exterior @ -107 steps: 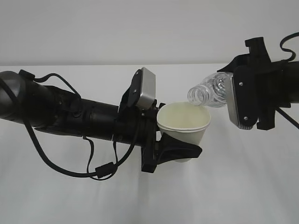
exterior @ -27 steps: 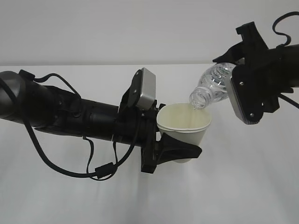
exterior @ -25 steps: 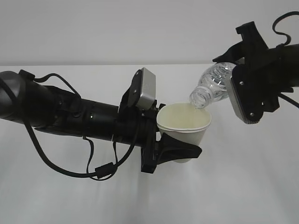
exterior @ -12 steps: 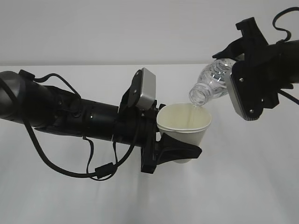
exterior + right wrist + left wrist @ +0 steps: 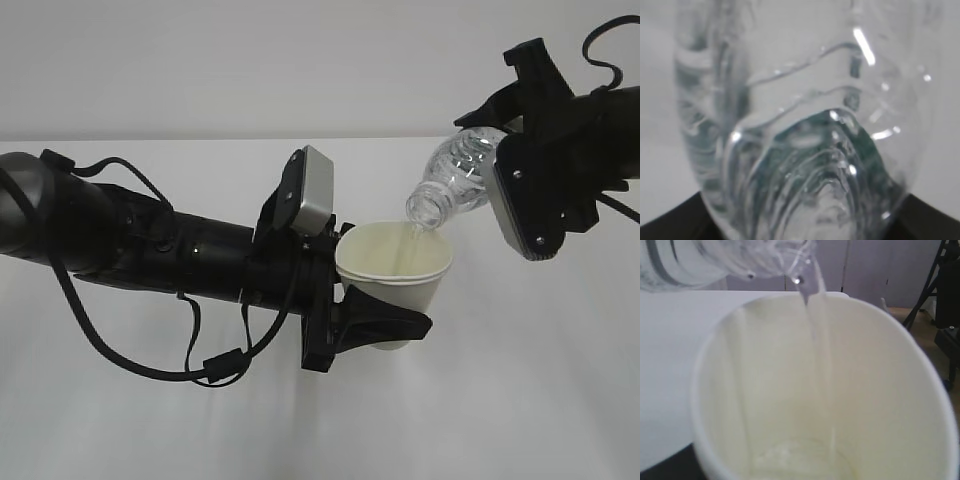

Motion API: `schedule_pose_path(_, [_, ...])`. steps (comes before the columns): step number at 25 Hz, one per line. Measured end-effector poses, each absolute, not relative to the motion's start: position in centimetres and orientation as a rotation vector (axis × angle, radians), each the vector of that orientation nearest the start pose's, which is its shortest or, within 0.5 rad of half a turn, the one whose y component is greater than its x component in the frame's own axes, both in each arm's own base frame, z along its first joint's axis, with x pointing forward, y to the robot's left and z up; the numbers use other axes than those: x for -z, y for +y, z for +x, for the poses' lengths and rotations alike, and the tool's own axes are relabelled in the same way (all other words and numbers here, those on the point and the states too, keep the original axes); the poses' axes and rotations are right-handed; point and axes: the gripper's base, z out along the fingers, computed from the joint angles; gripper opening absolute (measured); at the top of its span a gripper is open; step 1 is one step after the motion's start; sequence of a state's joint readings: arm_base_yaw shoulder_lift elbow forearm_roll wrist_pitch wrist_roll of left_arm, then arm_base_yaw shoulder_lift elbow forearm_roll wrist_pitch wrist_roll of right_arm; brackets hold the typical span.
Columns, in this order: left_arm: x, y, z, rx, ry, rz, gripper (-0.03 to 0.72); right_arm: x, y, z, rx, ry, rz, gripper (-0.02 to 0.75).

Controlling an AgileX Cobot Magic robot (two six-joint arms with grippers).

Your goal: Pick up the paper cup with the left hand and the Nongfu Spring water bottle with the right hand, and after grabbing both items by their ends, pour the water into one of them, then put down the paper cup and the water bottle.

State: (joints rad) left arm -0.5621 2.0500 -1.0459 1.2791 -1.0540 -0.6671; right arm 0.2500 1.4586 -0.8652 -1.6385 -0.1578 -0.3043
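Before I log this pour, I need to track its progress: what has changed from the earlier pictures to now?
The right hand has risen and tipped the clear ribbed plastic bottle steeper, from nearly level to mouth-down; a thin stream of water falls into the white paper cup. The left hand and cup stayed put.

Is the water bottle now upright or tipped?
Tipped. The water bottle slants mouth-down over the paper cup, and a thin stream of water runs from its mouth into the cup.
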Motion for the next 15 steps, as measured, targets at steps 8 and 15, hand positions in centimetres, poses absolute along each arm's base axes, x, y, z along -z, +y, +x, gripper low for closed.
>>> schedule_pose_path(8, [-14.82, -26.65, 28.10, 1.114, 1.392, 1.393, 0.423, -26.29, 9.18, 30.23, 0.850, 0.906, -2.000, 0.450])
schedule_pose_path(15, [-14.81, -26.65, 28.09, 1.116, 1.394, 1.392, 0.422, -26.28, 9.18, 30.23, 0.853, 0.900, -2.005, 0.450])
